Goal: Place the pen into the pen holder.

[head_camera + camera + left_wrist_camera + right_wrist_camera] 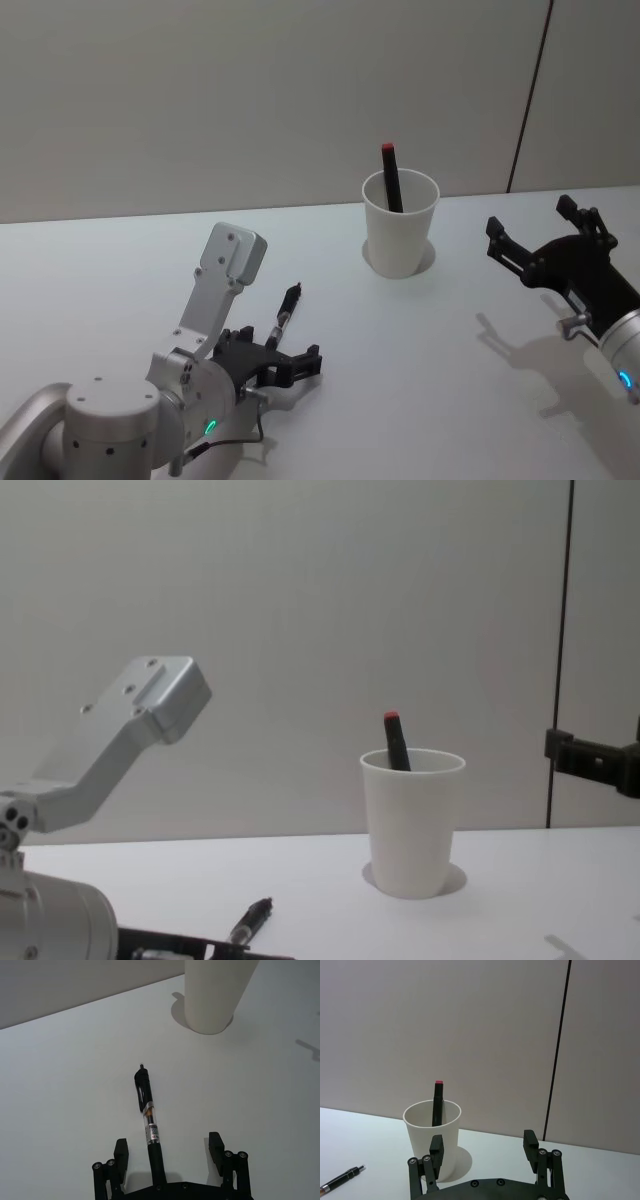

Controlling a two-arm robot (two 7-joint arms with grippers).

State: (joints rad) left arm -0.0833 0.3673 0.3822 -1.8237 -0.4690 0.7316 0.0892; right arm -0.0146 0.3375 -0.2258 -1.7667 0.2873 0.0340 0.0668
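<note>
A black pen (288,310) (149,1120) (250,920) lies flat on the white table, its tip pointing toward my left gripper. My left gripper (300,364) (167,1144) is open and low over the table, its fingers on either side of the pen's front end. The pen holder (400,235) (217,995) (447,1130) (412,820), a white paper cup, stands upright farther back and holds a black marker with a red cap (390,175) (438,1100) (394,738). My right gripper (530,218) (484,1138) hangs open in the air to the cup's right, empty.
The white table (430,380) reaches back to a plain grey wall with a dark vertical seam (530,90). The left arm's grey link (225,270) (130,720) rises above the lying pen.
</note>
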